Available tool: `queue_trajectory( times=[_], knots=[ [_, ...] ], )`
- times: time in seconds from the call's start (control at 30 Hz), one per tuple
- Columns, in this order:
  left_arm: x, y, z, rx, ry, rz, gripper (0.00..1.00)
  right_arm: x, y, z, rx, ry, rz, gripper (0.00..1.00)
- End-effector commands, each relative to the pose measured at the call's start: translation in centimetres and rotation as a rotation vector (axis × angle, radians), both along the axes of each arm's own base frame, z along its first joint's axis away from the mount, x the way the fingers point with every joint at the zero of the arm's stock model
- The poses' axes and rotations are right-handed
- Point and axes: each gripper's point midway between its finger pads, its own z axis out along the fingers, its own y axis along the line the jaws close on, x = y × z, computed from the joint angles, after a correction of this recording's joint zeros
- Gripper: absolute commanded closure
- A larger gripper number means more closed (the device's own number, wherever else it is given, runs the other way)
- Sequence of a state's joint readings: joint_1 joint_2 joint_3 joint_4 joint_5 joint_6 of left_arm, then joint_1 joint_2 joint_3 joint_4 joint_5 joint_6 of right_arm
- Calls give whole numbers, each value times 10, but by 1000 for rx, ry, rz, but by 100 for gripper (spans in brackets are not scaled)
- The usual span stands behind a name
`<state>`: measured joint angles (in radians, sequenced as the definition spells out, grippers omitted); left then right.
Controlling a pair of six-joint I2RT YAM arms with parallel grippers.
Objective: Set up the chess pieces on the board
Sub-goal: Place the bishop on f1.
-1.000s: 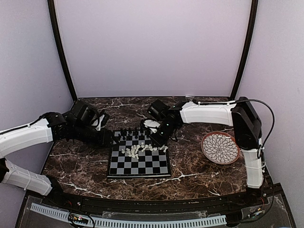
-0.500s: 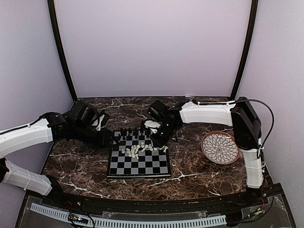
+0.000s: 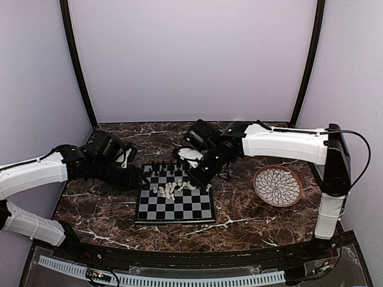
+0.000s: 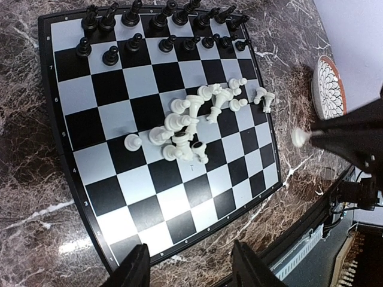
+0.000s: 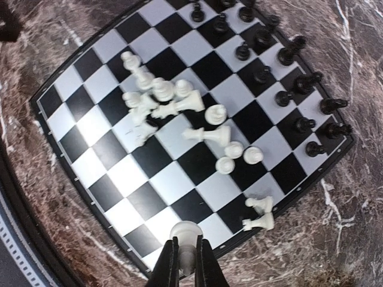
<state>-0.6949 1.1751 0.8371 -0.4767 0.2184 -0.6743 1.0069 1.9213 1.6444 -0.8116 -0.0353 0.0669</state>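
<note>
R gripper (image 5: 185,246) pinches wht pawn (image 5: 183,230) — near board (image 5: 161,158).

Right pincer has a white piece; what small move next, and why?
Probably carry it over the board's bare near rows and lower it upright onto an empty square. The right pincer is shut on a white piece; black pieces already line the far rows, and the other whites lie heaped mid-board.

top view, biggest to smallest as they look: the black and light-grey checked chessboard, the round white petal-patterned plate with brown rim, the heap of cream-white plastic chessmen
1. black and light-grey checked chessboard
2. round white petal-patterned plate
3. heap of cream-white chessmen: about as wide as the plate but thinner, covering less
</note>
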Motion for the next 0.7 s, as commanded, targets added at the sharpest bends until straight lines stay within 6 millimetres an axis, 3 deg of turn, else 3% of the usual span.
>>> queue_trajectory(
  times=[0.0, 0.13, 0.37, 0.67],
  knots=[
    [2, 1, 8, -20, -29, 23, 51, -45, 11, -11, -8, 20, 67, 100],
    [5, 6, 12, -17, -39, 56, 51, -59, 19, -26, -33, 16, 71, 100],
    [4, 7, 9, -8, -31, 61, 51, -63, 34, -42, -85, -40, 79, 100],
    [5, 7, 8, 0, -32, 63, 51, -64, 34, -58, -115, -29, 70, 100]
  ],
)
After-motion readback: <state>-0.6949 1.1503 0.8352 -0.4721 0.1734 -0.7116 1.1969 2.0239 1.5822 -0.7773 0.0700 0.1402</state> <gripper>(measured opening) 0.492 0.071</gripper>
